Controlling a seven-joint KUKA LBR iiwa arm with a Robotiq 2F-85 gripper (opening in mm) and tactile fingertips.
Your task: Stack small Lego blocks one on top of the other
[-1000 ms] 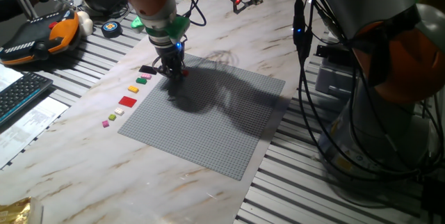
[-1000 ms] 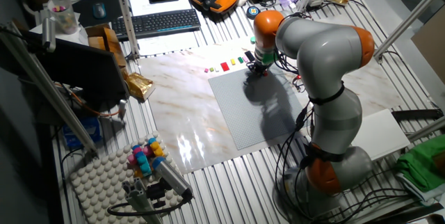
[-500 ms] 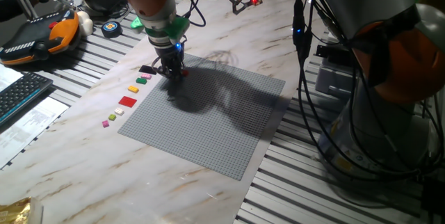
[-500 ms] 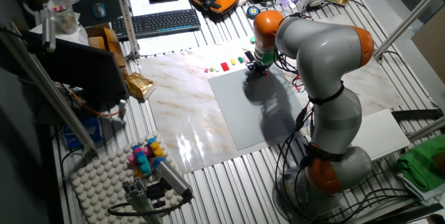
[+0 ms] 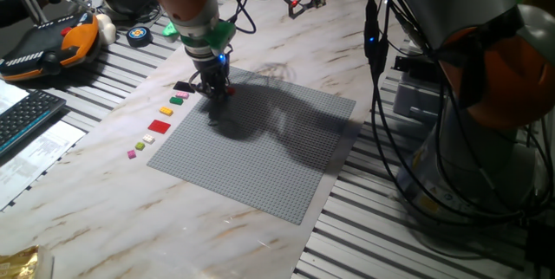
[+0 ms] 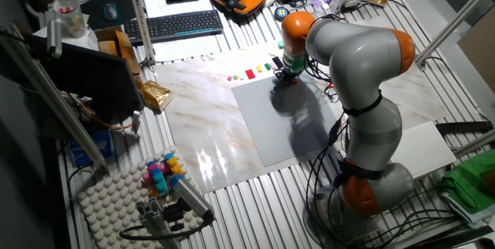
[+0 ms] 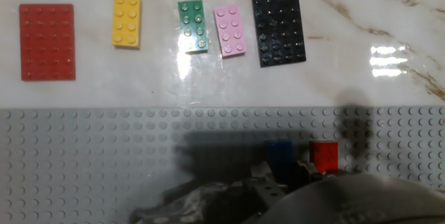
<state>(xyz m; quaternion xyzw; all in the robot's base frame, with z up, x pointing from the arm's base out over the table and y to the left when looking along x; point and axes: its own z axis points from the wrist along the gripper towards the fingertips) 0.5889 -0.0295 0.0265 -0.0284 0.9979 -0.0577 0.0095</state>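
We log no visible change across the last second: gripper (image 5: 214, 88) stays low at the baseplate's (image 7: 104, 161) 12 o'clock edge, jaw state we cannot tell, blue block (image 7: 279, 153) and red block (image 7: 323, 156) side by side, unstacked.

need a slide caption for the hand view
Blue block and red block sit side by side on the grey baseplate, unstacked.

Two tiny bricks sit side by side on the grey studded baseplate, not stacked: the blue brick (image 7: 279, 154) in shadow on the left, the red brick (image 7: 323, 157) just beside it on the right, a narrow gap between them, both lying flat.
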